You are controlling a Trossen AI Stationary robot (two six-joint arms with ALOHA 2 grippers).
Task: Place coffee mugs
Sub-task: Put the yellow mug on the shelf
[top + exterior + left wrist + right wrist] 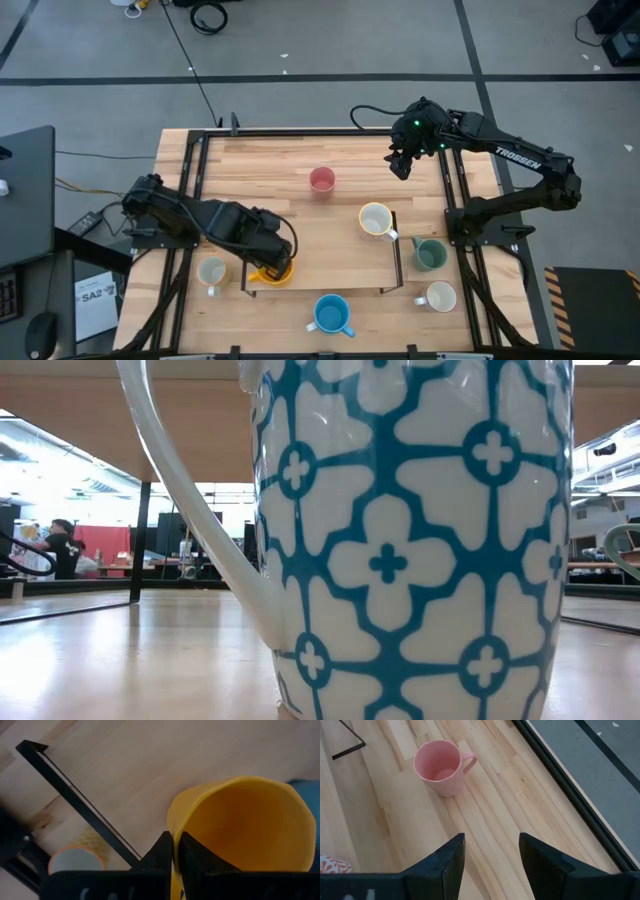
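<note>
My left gripper point(272, 268) is raised over the near left of the bench point(300, 160), its fingers point(165, 852) pinching the rim of the orange mug point(240, 825), just inside a thin black frame point(395, 265). My right gripper point(401, 166) hovers over the far right, fingers point(447, 862) spread, the pink mug point(440, 766) ahead of it. The blue mug point(330, 313) stands at the near edge, white mugs point(375, 219) and a green mug point(430, 254) to its right

Seven upright mugs point(322, 180) across table point(300, 160)
</note>
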